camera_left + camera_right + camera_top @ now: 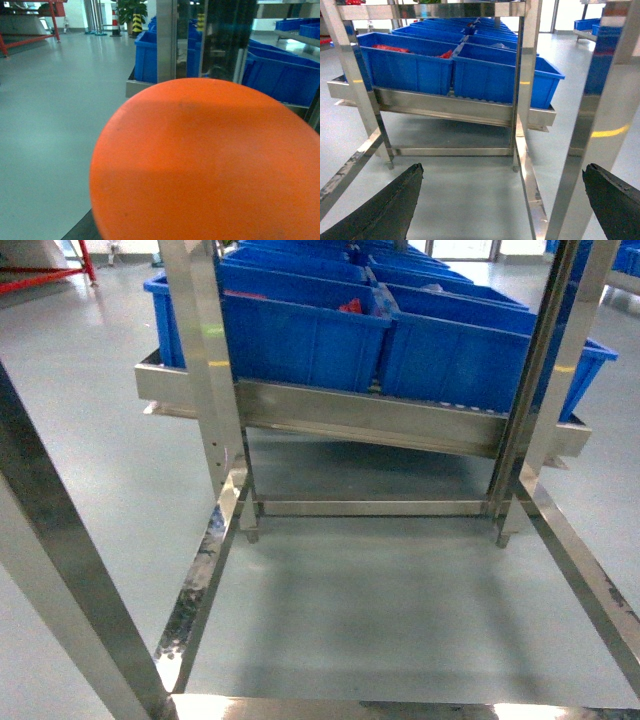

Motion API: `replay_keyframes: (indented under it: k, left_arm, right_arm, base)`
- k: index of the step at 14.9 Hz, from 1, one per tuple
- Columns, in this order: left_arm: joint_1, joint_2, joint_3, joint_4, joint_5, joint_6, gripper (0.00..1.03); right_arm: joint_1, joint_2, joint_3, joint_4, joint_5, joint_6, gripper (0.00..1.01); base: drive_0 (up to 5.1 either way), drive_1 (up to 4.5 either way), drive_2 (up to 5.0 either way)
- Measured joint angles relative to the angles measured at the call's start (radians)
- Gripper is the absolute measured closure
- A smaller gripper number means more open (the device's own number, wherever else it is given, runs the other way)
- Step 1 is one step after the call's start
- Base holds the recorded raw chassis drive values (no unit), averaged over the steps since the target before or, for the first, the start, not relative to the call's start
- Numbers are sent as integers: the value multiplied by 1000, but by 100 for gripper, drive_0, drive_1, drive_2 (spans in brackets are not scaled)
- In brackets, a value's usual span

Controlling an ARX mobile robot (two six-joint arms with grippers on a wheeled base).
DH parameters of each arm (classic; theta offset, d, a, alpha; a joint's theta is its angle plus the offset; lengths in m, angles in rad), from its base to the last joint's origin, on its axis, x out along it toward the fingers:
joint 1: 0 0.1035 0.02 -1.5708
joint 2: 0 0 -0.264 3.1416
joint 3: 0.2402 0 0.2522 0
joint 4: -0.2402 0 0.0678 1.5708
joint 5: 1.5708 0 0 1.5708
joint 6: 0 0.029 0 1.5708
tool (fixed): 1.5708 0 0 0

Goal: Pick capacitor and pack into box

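Note:
A big smooth orange round thing (210,165) fills most of the left wrist view, right where my left gripper's jaws stand. It hangs above the floor; a dark finger (82,231) shows along its lower left edge, the rest of the gripper is hidden. I cannot tell whether this is the capacitor. My right gripper (502,170) is open, its two dark fingertips wide apart with only floor and rack leg between them. The box is out of view. Neither gripper shows in the head view.
A steel rack (370,420) stands ahead, carrying several blue bins (300,335); small red parts (350,306) lie in one. Steel uprights (205,360) and floor rails (200,585) frame the grey floor. More blue bins (497,75) and an upright (525,75) show in the right wrist view.

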Motion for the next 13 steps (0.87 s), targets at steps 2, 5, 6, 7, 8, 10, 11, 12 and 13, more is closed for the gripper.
replay_keyframes:
  k: [2,5,6,7,8,10,11,12,13]
  left_arm:
    - [0,0,0,0,-1,0,59]
    - [0,0,0,0,-1,0,59]
    - [0,0,0,1,-1,0,59]
    - [0,0,0,1,0,0,59]
    - [0,0,0,1,-1,0,59]
    - [0,0,0,-1,-3,0,59]
    - [0,0,0,1,-2,0,59]
    - [0,0,0,4,-1,0,59]
    - [0,0,0,2,-2,0,59]
  right_arm:
    - [0,0,0,0,0,0,3]
    - [0,0,0,-3,0,0,3]
    - [0,0,0,-4,0,0,3]
    - [0,0,0,-4,0,0,3]
    - [0,0,0,-4,-1,0,3]
    - [0,0,0,-3,0,0,3]
    - [0,0,0,-1,0,0,3]
    - [0,0,0,-6,0,0,3]
    - [0,0,0,-2,0,0,3]
  base:
    - [-477,259,259]
    - [-483,253,253]
    - [-483,253,253]
    - [-483,253,253]
    - [-483,253,253]
    - [-488,248,248]
    - [-491,246,246]
    - [-487,250,250]
    - [-482,255,255]
